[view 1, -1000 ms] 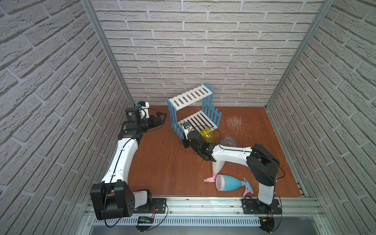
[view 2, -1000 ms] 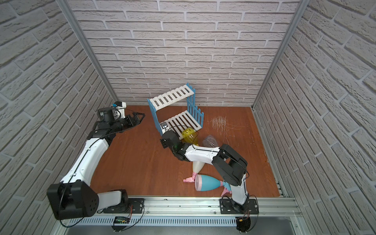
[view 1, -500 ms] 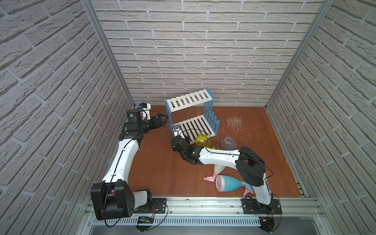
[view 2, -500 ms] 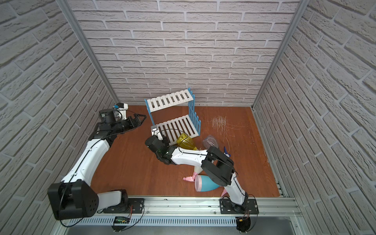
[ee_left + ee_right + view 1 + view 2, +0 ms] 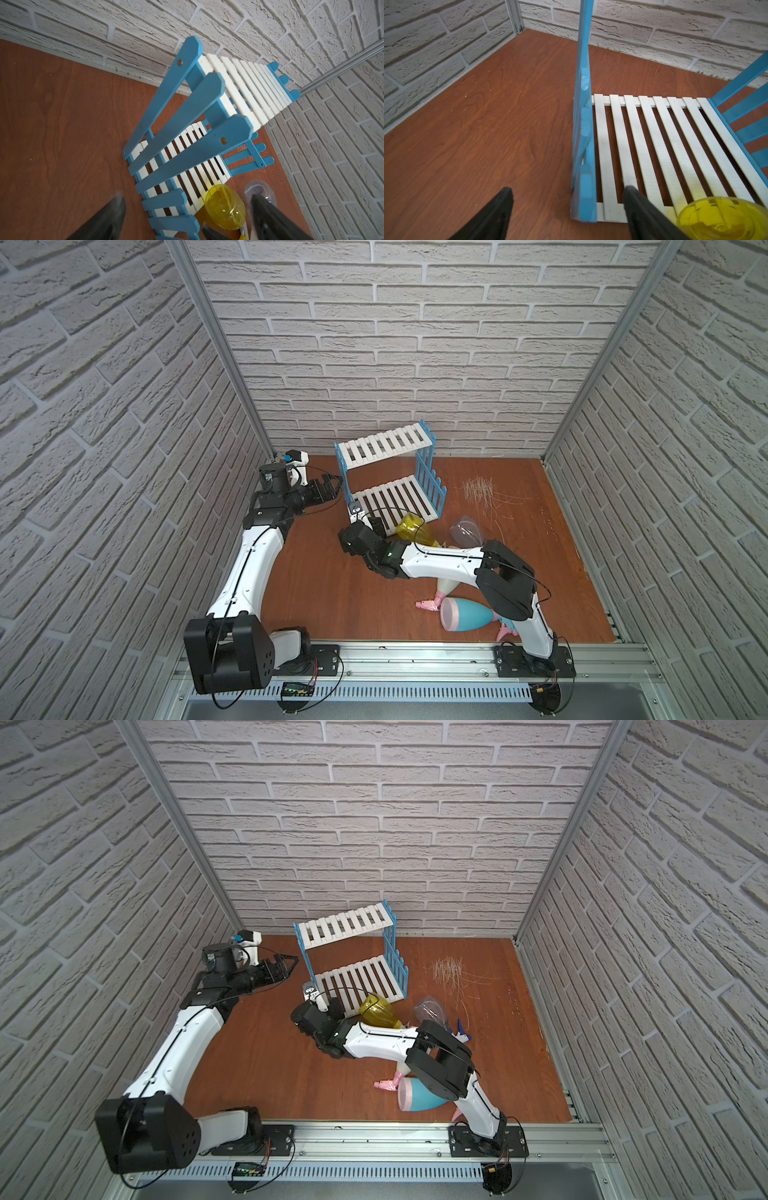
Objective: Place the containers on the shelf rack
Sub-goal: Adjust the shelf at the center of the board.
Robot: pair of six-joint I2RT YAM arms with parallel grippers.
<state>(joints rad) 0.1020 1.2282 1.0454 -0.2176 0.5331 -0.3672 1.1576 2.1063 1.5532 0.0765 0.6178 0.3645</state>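
Note:
The shelf rack stands upright near the back wall, both white slatted shelves bare. My right gripper is open at the rack's front left corner, its jaws either side of the blue side panel without touching it. My left gripper is open just left of the rack. Of the containers, the yellow bottle lies against the lower shelf's front edge and the clear one to its right. The cream-white bottle and the teal-blue bottle lie near the front.
Brick walls close in the wooden floor on three sides, and an aluminium rail runs along the front. My right arm stretches across the floor above the cream-white bottle. Pale scratch marks lie right of the rack.
My right gripper, shut a second ago at the rack's side, swung the rack round and leftward, then opened and let go. The left gripper stayed open beside the rack.

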